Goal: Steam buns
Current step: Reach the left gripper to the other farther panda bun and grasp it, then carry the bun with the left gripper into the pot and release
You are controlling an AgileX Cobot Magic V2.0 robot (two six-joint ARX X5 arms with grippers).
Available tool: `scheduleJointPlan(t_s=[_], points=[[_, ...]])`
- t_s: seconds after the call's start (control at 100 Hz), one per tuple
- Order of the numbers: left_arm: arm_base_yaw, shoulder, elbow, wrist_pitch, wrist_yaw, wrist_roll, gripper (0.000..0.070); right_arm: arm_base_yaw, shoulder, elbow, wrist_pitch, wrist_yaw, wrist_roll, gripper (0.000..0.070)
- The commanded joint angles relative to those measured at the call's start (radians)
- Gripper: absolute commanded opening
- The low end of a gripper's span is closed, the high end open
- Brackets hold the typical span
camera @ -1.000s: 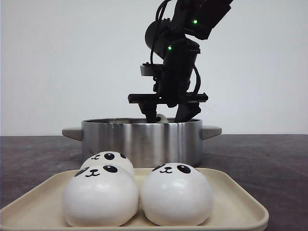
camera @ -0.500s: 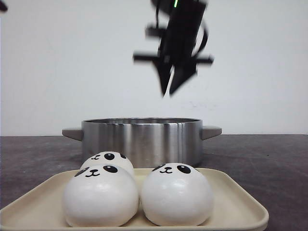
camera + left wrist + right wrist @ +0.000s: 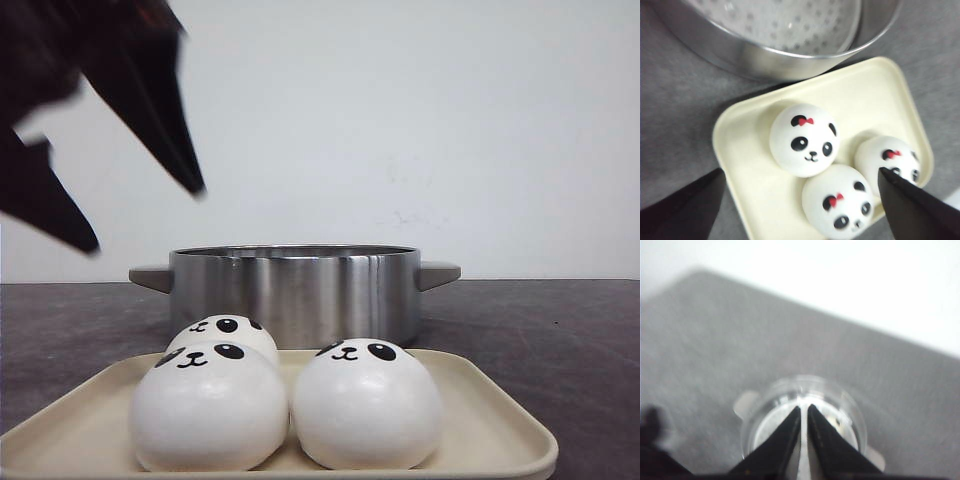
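Observation:
Three white panda buns sit on a cream tray (image 3: 500,425): front left (image 3: 208,405), front right (image 3: 367,403), and one behind (image 3: 222,332). They also show in the left wrist view (image 3: 805,137) (image 3: 837,207) (image 3: 887,160). My left gripper (image 3: 140,215) is open and empty, high at the left above the tray; in its wrist view (image 3: 801,172) the fingers straddle the buns from above. My right gripper (image 3: 804,407) is shut and empty, high above the steel pot (image 3: 852,410). A pale bun (image 3: 838,422) shows partly inside the pot beside one finger.
The steel pot (image 3: 295,290) with two grey handles stands just behind the tray; its perforated steamer floor (image 3: 790,25) shows in the left wrist view. Dark grey tabletop (image 3: 560,330) lies around both. A white wall is behind.
My right gripper has risen out of the pot and left the front view at the top, leaving a bun inside. My left gripper has come in from the upper left, open.

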Motion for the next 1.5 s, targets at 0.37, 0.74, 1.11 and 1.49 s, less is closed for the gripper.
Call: scheduleJointPlan(t_s=[0.37,0.74,1.11,1.49], points=[[-0.131,0.263,0.011,0.208,-0.036,-0.057,0.0566,0.063,-0.164,0.021,-0.13,0.167,0.017,0.0013],[-0.168,0.339,0.011,0.246,-0.138,-0.046,0.023,0.063,-0.172,0.021,-0.176,0.17,0.018,0.0013],[-0.183,0.183,0.035,0.211,-0.048,-0.028,0.001,0.063,-0.172,0.021,-0.175,0.169,0.021,0.0013],[-0.116,-0.009,0.202,0.333,-0.308,0.04,0.001,0.064,-0.171,0.021,-0.156,0.162,0.025,0.0013]])
